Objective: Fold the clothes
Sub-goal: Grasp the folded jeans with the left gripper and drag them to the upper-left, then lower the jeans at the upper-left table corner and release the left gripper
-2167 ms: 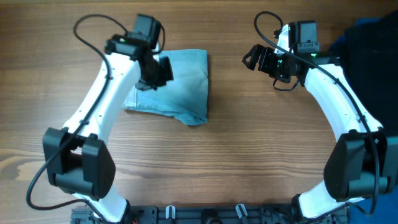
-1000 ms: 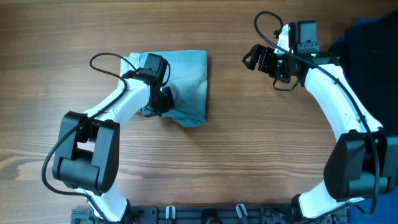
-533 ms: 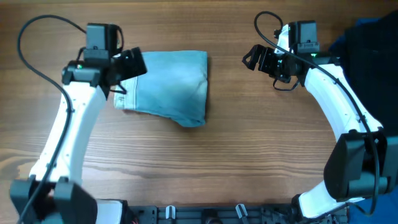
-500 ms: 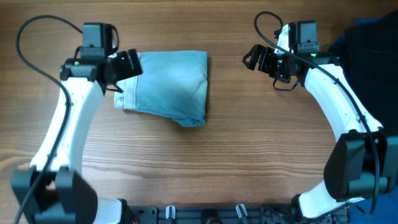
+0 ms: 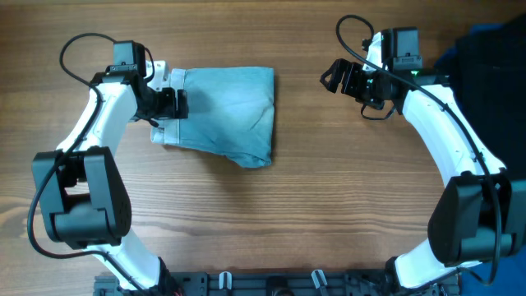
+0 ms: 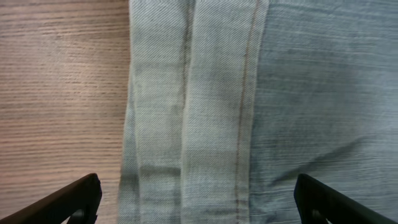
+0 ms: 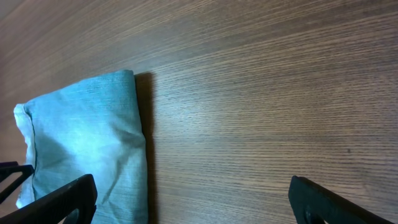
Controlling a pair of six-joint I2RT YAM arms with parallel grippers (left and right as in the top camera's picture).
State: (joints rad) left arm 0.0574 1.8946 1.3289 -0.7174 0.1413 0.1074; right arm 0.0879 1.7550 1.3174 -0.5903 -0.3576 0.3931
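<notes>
The jeans [image 5: 226, 115] lie folded on the surface [image 5: 329, 189], their edge beneath the open left hand [image 5: 168, 103], well apart from the open right hand [image 5: 341, 80].

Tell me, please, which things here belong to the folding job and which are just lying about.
Belonging to the job:
light blue jeans, already folded over
left gripper, open at their left edge

Just lying about:
dark blue and black garments, heaped at the right edge
right gripper, open, apart from the jeans

Jeans [image 5: 226, 115] x1, tools [image 5: 168, 103] [image 5: 339, 78] x2, heap [image 5: 493, 57] x1
</notes>
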